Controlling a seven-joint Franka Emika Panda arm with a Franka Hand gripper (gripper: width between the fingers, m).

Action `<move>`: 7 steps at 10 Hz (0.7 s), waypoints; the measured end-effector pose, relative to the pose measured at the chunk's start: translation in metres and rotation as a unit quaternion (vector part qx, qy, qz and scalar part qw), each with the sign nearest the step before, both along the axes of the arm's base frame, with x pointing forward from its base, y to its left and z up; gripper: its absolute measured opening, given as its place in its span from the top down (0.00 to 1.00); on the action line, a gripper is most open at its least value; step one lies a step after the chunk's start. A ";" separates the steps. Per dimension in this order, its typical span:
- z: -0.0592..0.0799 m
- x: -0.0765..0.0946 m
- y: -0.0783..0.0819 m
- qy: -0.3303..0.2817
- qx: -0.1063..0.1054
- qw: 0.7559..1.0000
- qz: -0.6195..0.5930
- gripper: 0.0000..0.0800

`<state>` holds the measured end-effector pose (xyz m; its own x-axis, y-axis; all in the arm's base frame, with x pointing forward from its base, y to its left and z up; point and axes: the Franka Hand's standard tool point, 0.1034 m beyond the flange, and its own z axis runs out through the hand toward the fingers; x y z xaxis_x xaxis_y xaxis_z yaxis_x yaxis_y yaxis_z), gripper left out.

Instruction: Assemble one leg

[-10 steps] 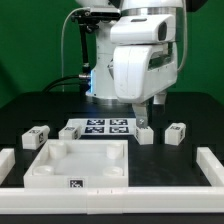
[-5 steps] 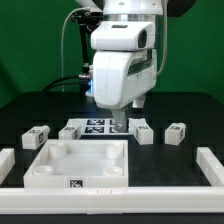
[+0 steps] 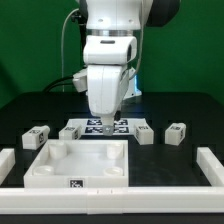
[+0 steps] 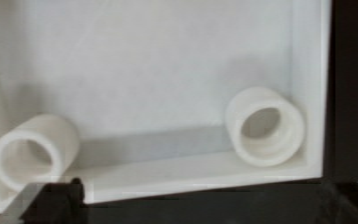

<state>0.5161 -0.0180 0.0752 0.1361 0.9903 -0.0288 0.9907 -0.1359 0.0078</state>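
Note:
Four legs, small white blocks with marker tags, stand on the dark table: two (image 3: 37, 137) at the exterior view's left, two (image 3: 145, 134) (image 3: 177, 133) at its right. The large white recessed panel (image 3: 60, 170) lies in front, between them. My gripper (image 3: 107, 124) hangs over the panel's back edge, apart from every leg. In the wrist view the panel's floor (image 4: 158, 70) and two round corner sockets (image 4: 265, 125) (image 4: 34, 155) fill the picture. My gripper (image 4: 202, 212) is open and empty, with dark fingertips (image 4: 55, 203) at the frame's edges. No leg shows in the wrist view.
The marker board (image 3: 123, 127) lies behind the panel, partly hidden by my arm. Long white rails run along the exterior view's left (image 3: 6, 158), right (image 3: 212, 160) and front (image 3: 110, 200).
My arm has swung toward the exterior view's left, from above the middle-right leg to over the marker board and the panel's back edge. The legs and the panel have not moved.

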 end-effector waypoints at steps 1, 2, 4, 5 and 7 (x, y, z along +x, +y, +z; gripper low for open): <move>-0.003 -0.007 -0.007 0.015 -0.007 0.999 0.043 0.19; -0.009 -0.011 -0.012 0.025 -0.013 0.997 0.075 0.19; -0.015 -0.013 -0.014 0.031 -0.014 0.996 0.080 0.19; -0.015 -0.013 -0.014 0.031 -0.014 0.996 0.080 0.19; -0.020 -0.015 -0.018 0.034 -0.009 0.997 0.066 0.19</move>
